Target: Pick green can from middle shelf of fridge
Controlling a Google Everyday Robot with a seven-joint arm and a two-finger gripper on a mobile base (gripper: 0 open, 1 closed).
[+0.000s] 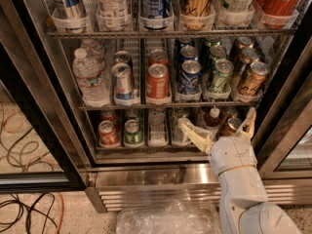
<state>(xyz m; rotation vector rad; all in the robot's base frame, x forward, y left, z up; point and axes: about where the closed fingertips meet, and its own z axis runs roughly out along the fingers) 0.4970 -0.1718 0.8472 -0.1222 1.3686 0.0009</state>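
Two-finger gripper spread wide, low in fridge, just below green can on middle shelf.

Green can: dark green body, pale markings, silver top with pull tab. It stands upright at the front of the second lane from the right on the middle shelf, with more green cans lined up behind it. Middle shelf: wire rack with clear plastic lane trays, set inside the fridge, which has a black frame and a steel base with a grille. Gripper: fingers spread wide, low in the fridge opening just below the middle shelf, under the green can and not touching it.
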